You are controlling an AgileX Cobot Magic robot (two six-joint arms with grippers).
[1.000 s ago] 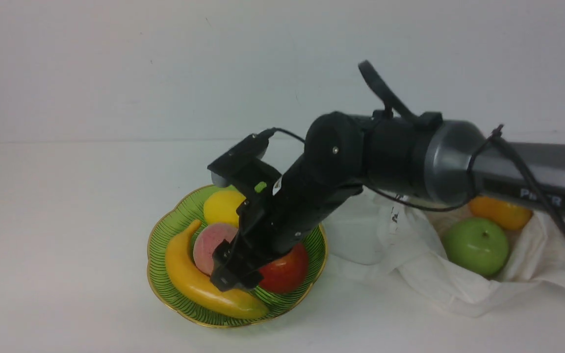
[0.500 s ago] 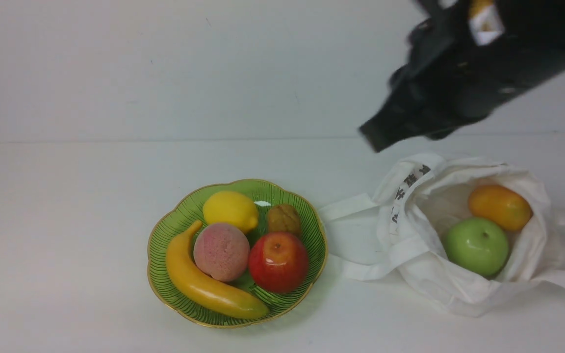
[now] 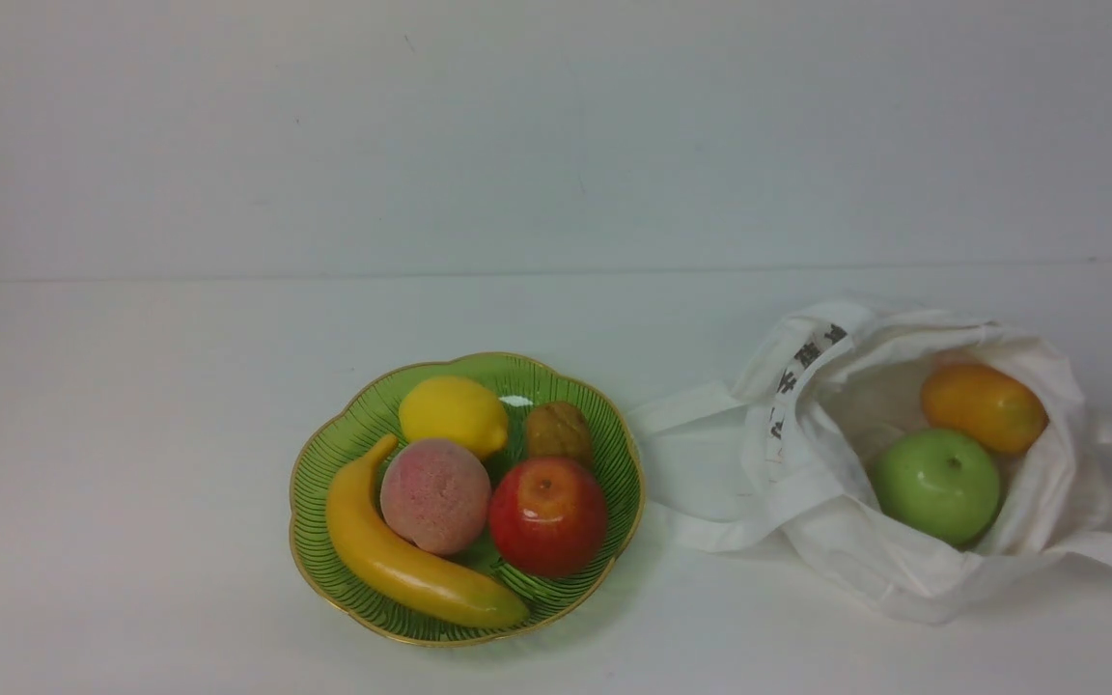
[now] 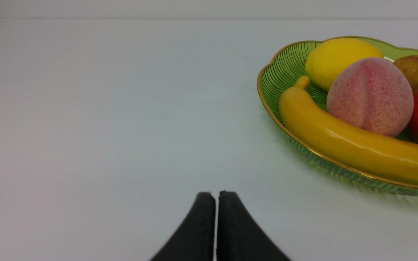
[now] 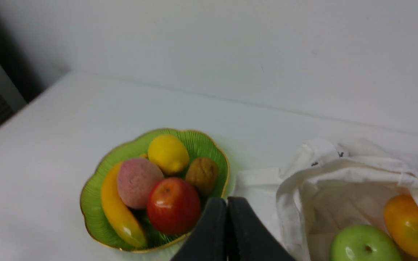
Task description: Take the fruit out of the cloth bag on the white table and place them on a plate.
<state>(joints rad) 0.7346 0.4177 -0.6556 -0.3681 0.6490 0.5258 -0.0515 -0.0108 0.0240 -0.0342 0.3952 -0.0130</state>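
Withdrawn from the plate (image 3: 348, 430), my right pincer (image 5: 226, 199) hangs shut, empty; the slack cloth bag (image 3: 846, 550) could snag it next.

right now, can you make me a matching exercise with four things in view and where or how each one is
Column 1
1. banana
2. green apple
3. red apple
4. right tool

Column 2
a. inside the bag
b. shut, holding nothing
c. on the left side of the plate
d. on the right side of the plate, beside the peach

Pairs: 1-c, 2-a, 3-d, 4-b
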